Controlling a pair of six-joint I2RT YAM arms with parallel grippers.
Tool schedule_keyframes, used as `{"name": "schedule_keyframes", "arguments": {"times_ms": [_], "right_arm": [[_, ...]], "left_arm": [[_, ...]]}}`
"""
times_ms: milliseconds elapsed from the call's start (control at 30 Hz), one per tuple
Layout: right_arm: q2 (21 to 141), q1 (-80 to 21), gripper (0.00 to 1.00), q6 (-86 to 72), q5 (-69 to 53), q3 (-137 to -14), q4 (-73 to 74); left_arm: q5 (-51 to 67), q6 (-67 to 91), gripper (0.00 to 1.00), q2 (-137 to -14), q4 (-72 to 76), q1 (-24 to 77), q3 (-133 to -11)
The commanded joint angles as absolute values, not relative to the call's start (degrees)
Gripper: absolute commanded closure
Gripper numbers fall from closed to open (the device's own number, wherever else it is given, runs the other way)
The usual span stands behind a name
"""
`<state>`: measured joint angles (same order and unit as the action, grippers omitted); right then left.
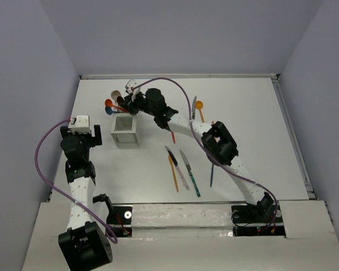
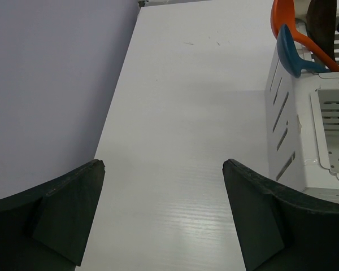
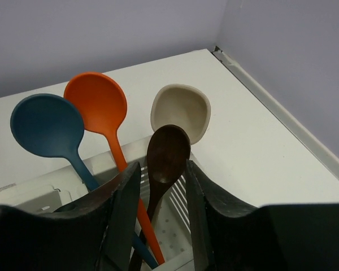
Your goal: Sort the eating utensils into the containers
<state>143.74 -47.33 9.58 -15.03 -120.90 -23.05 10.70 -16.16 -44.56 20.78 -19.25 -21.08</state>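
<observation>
The white slatted caddy (image 1: 126,130) stands left of centre. Its far compartment holds an orange spoon (image 3: 96,101), a blue spoon (image 3: 45,124), a beige spoon (image 3: 181,107) and a brown spoon (image 3: 166,155). My right gripper (image 3: 163,169) hovers over that compartment, open, its jaws standing either side of the brown spoon with a gap showing on the right. In the top view it is at the caddy's far end (image 1: 130,103). My left gripper (image 2: 164,169) is wide open and empty, left of the caddy (image 2: 288,113).
More utensils lie on the table: a silver knife (image 1: 194,105) and orange spoon (image 1: 199,105) at the back, an orange knife (image 1: 173,135), three knives side by side (image 1: 183,169) in the middle, and a dark one (image 1: 212,175) under the right arm.
</observation>
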Motion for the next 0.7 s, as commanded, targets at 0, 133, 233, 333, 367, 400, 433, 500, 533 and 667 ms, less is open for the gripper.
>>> {"name": "schedule_keyframes", "arguments": {"times_ms": [0, 133, 233, 333, 367, 400, 433, 500, 533, 667], "right_arm": [[136.77, -47.55, 0.56, 8.79, -14.07, -120.33, -25.22], [132.74, -47.55, 0.55, 8.53, -11.61, -118.74, -23.65], [128.08, -47.55, 0.55, 5.03, -2.58, -119.26, -15.35], [124.12, -45.71, 0.52, 1.26, 5.08, -119.10, -1.39], [121.32, -43.35, 0.50, 0.27, 6.66, -118.40, 3.03], [119.90, -41.85, 0.49, -2.26, 6.94, -117.26, 6.21], [117.19, -40.18, 0.48, -5.07, 7.99, -113.94, 11.55], [115.07, -34.67, 0.47, -6.41, 7.91, -109.71, 15.54], [114.44, -32.45, 0.46, -6.94, 7.13, -107.77, 17.30], [115.31, -23.04, 0.43, -10.28, 2.99, -103.28, 29.07]], "left_arm": [[10.90, -16.00, 0.01, -43.33, 24.08, -19.60, -20.57], [10.99, -16.08, 0.01, -43.42, 24.08, -19.60, -20.57], [10.90, -16.08, 0.01, -43.16, 24.08, -19.60, -20.48], [10.90, -16.00, 0.01, -42.98, 24.08, -19.60, -20.48], [10.90, -16.00, 0.01, -42.98, 24.08, -19.60, -20.39], [10.81, -16.00, 0.01, -42.89, 24.08, -19.60, -20.39], [10.81, -16.00, 0.01, -42.80, 24.08, -19.60, -20.39], [10.81, -16.00, 0.01, -42.72, 24.08, -19.60, -20.30], [10.72, -16.00, 0.01, -42.71, 24.08, -19.60, -20.30], [9.93, -15.91, 0.01, -42.54, 24.26, -19.60, -20.21]]}}
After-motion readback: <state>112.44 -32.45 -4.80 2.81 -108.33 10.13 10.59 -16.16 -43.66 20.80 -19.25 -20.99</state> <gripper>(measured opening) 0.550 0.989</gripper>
